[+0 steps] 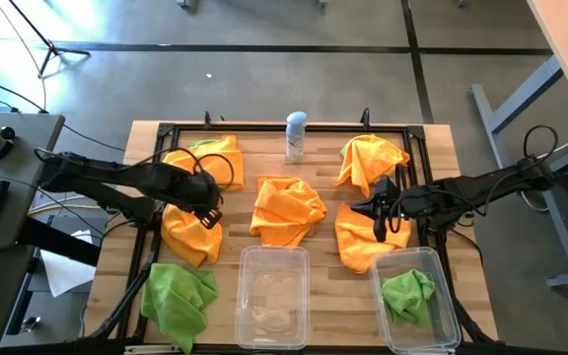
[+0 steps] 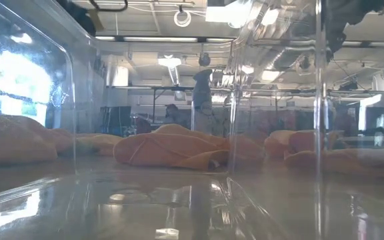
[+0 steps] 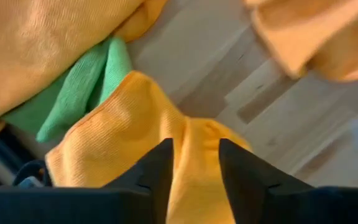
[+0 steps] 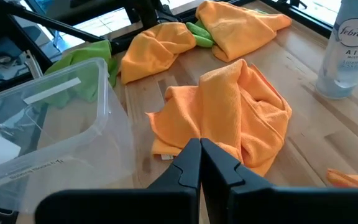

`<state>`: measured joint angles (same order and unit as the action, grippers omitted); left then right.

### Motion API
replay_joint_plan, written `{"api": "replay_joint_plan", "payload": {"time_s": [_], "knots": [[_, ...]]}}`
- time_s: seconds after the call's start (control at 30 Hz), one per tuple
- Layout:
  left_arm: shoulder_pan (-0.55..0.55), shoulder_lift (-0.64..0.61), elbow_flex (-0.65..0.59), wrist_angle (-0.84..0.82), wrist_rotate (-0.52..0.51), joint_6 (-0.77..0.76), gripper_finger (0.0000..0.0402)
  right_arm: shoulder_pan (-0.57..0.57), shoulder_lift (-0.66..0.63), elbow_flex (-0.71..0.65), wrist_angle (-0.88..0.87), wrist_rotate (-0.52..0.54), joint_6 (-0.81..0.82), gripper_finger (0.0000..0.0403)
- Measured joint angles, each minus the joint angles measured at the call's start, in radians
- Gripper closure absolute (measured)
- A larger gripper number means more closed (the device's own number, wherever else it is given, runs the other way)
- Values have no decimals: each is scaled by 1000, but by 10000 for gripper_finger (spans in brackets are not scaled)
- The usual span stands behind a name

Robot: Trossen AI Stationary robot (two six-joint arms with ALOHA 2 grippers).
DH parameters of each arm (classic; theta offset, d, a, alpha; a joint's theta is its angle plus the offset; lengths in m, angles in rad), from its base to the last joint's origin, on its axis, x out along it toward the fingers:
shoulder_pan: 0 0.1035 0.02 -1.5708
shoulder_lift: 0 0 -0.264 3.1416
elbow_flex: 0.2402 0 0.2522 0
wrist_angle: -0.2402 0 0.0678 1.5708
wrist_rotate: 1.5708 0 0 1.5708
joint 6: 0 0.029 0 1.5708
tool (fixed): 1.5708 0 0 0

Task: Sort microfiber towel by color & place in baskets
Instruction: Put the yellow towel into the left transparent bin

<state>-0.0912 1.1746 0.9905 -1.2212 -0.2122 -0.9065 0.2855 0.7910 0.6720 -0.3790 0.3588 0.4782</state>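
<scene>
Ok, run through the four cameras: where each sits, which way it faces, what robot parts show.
High: overhead, straight down; both arms, left claw, right claw, table.
Low: table height, looking through a clear basket into the room; barely any robot.
Left wrist: down past its open claw at an orange towel.
Right wrist: across the table past its shut claw.
Shared: spray can.

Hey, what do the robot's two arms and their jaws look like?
Both arms are dark, nearly black, slim and jointed, with black cables looping alongside. The left gripper has two matte black, wedge-shaped fingers; the right gripper has the same dark tapered jaws. No markings are visible.
</scene>
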Motion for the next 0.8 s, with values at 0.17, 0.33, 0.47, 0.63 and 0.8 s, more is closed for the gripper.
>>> {"api": "replay_joint_plan", "payload": {"time_s": [0.17, 0.33, 0.47, 0.63, 0.8], "knots": [[-8, 97, 0, -12, 27, 45, 248, 0, 0, 0, 0, 0, 0, 403], [-35, 165, -16, -4, 37, 95, 248, 0, 0, 0, -3, 0, 3, 403], [-57, 161, -104, 36, 77, 67, 249, 1, 0, 0, -7, 0, 14, 403], [-88, 113, -224, 131, 138, -6, 250, 1, 0, 0, -12, -4, 14, 403], [-115, 92, -244, 153, 184, -28, 292, 1, 0, 0, -24, -1, 13, 403]]}}
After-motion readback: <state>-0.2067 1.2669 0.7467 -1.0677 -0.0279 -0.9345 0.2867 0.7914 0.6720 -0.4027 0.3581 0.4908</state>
